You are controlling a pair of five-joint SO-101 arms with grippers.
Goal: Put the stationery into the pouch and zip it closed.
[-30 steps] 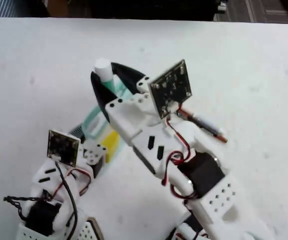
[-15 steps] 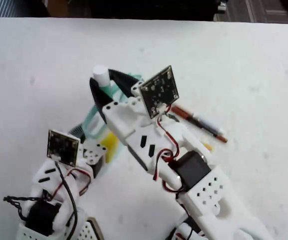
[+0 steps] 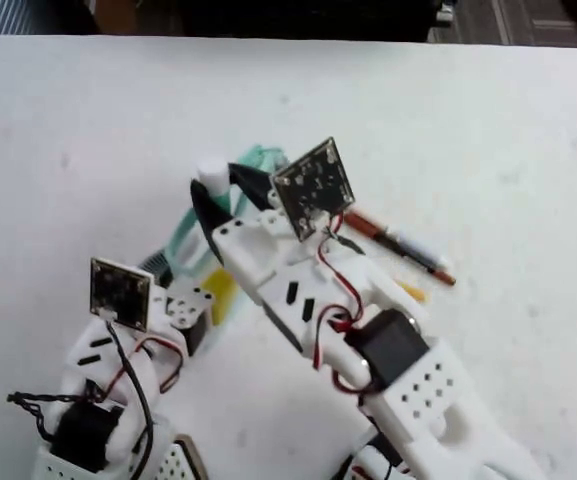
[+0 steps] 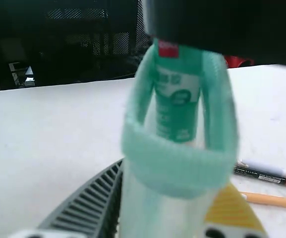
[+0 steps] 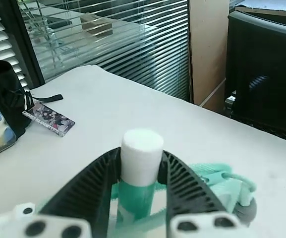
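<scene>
Glue stick (image 5: 142, 148) clamped in right hand (image 5: 141, 171); pouch (image 4: 175, 166) mouth open.

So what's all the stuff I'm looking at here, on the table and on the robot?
glue stick: one, green, white cap, over the pouch's mouth.
pouch: one, mint mesh, upright and open under the glue stick.
dark pen: one, lying on the table by the right arm.
pale pen: one, whitish, against the dark pen.
orange pencil: one, beside the pens.
table: one, white.
black bag: one, at the table's edge, a card beside it.
right fingers: two, black, clamping the glue stick.
left fingers: grey, ribbed, holding the pouch.
</scene>
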